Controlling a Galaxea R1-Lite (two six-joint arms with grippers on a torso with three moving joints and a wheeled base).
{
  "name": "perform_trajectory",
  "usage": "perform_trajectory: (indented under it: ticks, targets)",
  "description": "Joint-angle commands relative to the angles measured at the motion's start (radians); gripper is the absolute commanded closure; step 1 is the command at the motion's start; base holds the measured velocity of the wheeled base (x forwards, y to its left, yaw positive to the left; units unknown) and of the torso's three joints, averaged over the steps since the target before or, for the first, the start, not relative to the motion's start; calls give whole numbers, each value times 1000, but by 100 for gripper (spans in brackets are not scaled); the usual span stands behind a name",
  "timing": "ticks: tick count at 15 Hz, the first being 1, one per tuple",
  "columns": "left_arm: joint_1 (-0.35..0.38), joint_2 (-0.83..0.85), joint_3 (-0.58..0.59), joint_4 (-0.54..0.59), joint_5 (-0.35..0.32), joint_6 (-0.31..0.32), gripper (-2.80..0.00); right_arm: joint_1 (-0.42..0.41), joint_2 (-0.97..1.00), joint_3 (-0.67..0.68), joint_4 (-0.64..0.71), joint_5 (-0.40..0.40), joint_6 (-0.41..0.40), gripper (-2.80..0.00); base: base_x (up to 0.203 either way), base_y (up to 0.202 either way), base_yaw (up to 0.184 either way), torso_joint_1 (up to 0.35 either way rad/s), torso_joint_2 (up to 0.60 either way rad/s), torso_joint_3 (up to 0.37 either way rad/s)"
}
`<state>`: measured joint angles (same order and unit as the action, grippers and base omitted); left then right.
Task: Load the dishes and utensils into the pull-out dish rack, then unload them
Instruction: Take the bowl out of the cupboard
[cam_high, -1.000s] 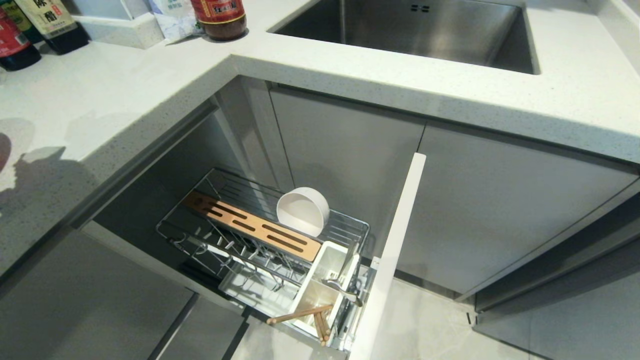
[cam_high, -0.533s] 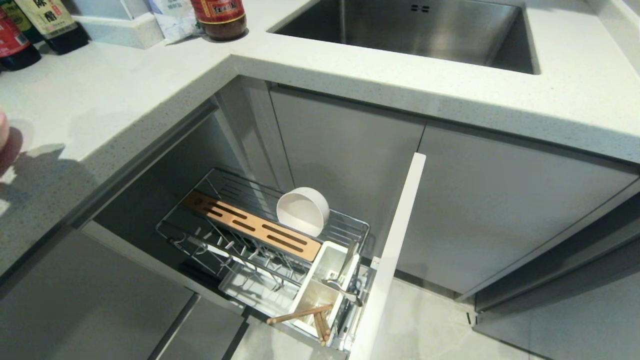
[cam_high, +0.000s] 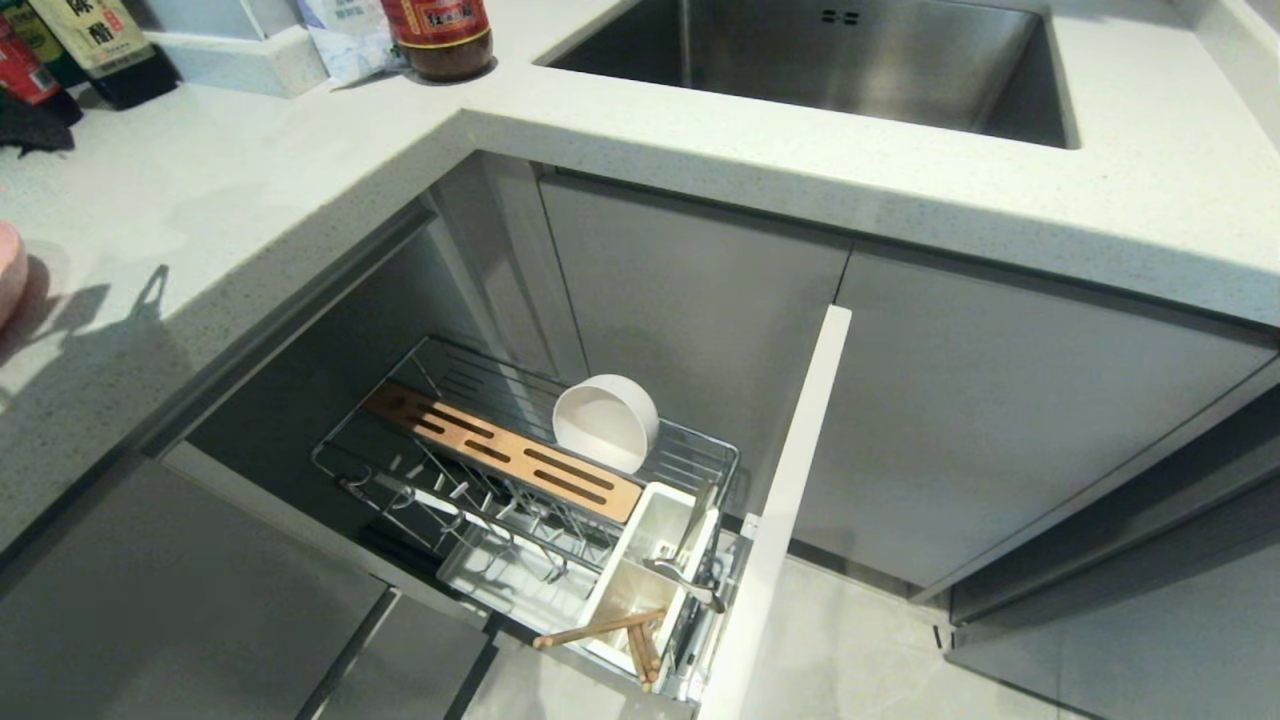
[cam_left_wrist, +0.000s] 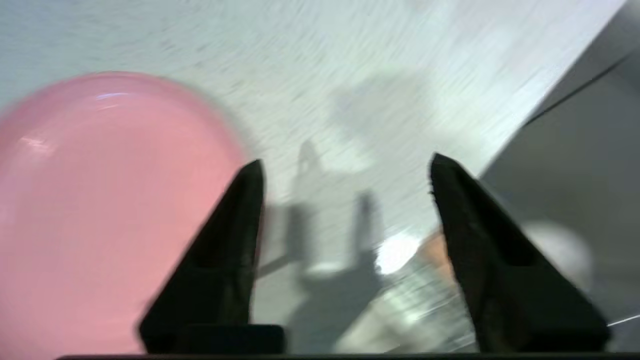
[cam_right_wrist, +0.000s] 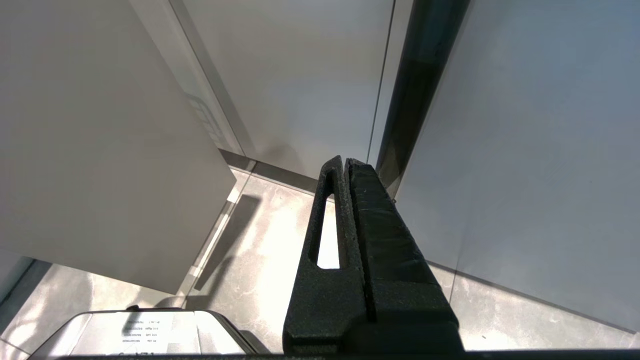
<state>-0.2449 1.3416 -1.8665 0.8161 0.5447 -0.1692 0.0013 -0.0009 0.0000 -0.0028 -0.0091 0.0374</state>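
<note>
— Left gripper (cam_left_wrist: 345, 165) hangs over the counter (cam_high: 250, 190) with its fingers spread wide and nothing between them. What does the next move depend on?

— On which side the pink plate (cam_left_wrist: 105, 210) lies. It rests flat on the counter just beside one fingertip, outside the gap rather than in it. The rack (cam_high: 520, 470) sits low and off toward the other finger.

— So which thing comes next?

— Probably something in the rack. The bowl (cam_high: 606, 422) stands on edge against the back wires beside the wooden strip (cam_high: 500, 450). The chopsticks (cam_high: 600, 630) and fork (cam_high: 690, 580) sit in the white cup (cam_high: 650, 570), their long axes leaning out over its rim.

— And the right gripper (cam_right_wrist: 345, 165)?

— Pressed together, parked low by the cabinet doors (cam_right_wrist: 300, 75), pointing at the floor (cam_right_wrist: 260, 260). The left arm looks like the one at work.
</note>
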Motion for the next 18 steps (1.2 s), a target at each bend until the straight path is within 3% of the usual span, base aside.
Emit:
perform_trajectory:
  ticks: [1, 3, 4, 7, 10, 13, 18]
  targets:
    - [-7, -56, 61, -135, -16, -156, 0, 0, 1, 0, 0, 0, -1, 0, 0, 0, 0, 0, 0, 0]
    - [-24, -90, 158, -265, -27, -348, 0, 0, 1, 0, 0, 0, 1, 0, 0, 0, 0, 0, 0, 0]
    - [-69, -95, 181, -311, -29, -416, 0, 0, 1, 0, 0, 0, 0, 0, 0, 0, 0, 0, 0, 0]
    - [-293, -89, 286, -386, -16, -459, 0, 0, 1, 0, 0, 0, -1, 0, 0, 0, 0, 0, 0, 0]
    - [-420, -51, 474, -528, 21, -481, 0, 0, 1, 0, 0, 0, -1, 0, 0, 0, 0, 0, 0, 0]
    - [-485, 29, 580, -607, 42, -490, 0, 0, 1, 0, 0, 0, -1, 0, 0, 0, 0, 0, 0, 0]
    - [-557, 239, 665, -711, 161, -520, 0, 0, 1, 0, 0, 0, 0, 0, 0, 0, 0, 0, 0, 0]
